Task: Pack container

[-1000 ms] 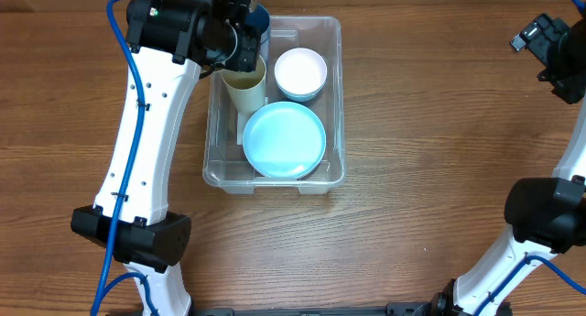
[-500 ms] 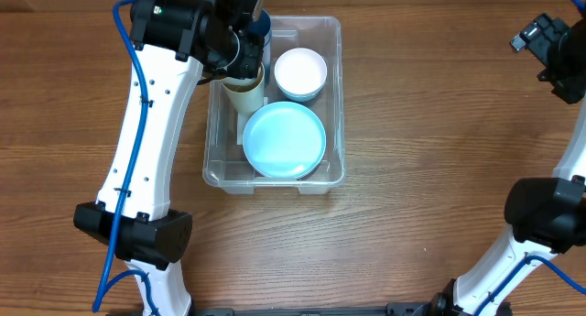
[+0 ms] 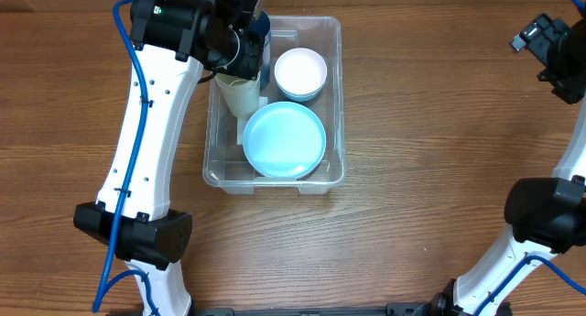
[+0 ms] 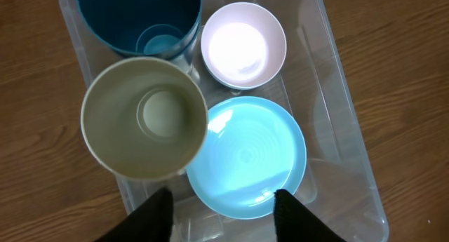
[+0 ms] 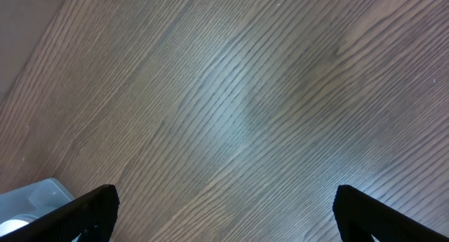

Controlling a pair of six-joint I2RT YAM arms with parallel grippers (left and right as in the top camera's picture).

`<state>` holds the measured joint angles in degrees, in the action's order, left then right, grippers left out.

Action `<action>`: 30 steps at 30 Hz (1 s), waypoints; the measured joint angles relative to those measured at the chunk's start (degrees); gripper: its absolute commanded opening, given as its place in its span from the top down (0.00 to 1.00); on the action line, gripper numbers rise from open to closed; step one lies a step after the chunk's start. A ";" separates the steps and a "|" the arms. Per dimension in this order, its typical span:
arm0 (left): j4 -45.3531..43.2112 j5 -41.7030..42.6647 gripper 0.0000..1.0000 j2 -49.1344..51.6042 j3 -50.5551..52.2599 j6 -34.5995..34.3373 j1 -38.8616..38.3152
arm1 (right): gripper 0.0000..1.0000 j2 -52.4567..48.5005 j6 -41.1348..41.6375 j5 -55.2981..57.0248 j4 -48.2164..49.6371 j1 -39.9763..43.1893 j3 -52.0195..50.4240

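Overhead, the container (image 3: pixel 336 87) sits on the table (image 3: pixel 439 169) toward the far edge, holding a plate (image 3: pixel 284 140) and bowl (image 3: pixel 300 72); the left arm (image 3: pixel 146 151) hides its far-left corner. The left wrist view shows what stands there: a beige cup (image 4: pixel 144 126), a dark blue cup (image 4: pixel 137 17), and the left hand (image 4: pixel 224 210) open, empty; raise it straight up, clear of the rims. Right wrist: the right hand (image 5: pixel 224 214) gapes over bare wood.
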<state>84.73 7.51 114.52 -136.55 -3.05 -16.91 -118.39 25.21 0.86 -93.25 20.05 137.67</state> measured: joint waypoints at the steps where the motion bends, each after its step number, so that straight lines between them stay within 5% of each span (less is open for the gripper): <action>1: 0.02 -0.09 0.48 0.00 0.00 0.09 0.00 | 0.00 0.00 0.00 0.00 0.00 -0.02 0.00; 11: -0.44 -5.64 0.25 -6.12 0.15 -1.92 0.42 | 0.00 0.00 -0.02 -0.02 0.02 0.00 0.00; 12: -0.57 -5.92 0.18 -8.68 0.13 -2.14 0.46 | 0.00 0.00 0.02 0.00 0.00 0.00 0.00; 13: -0.57 -6.14 0.00 -11.41 0.13 -2.86 0.55 | 0.00 0.00 0.02 0.00 0.02 -0.02 0.00; 21: 3.21 -6.23 0.00 -31.78 -0.39 -7.78 0.55 | 0.00 0.00 0.00 -0.02 0.00 -0.02 0.00; 30: 11.93 -6.75 0.00 -32.76 1.57 -6.43 0.55 | 0.00 0.00 0.00 0.00 0.00 0.00 0.00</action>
<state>96.66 0.75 81.76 -134.98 -9.47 -16.36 -118.39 25.21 0.86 -93.25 20.05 137.67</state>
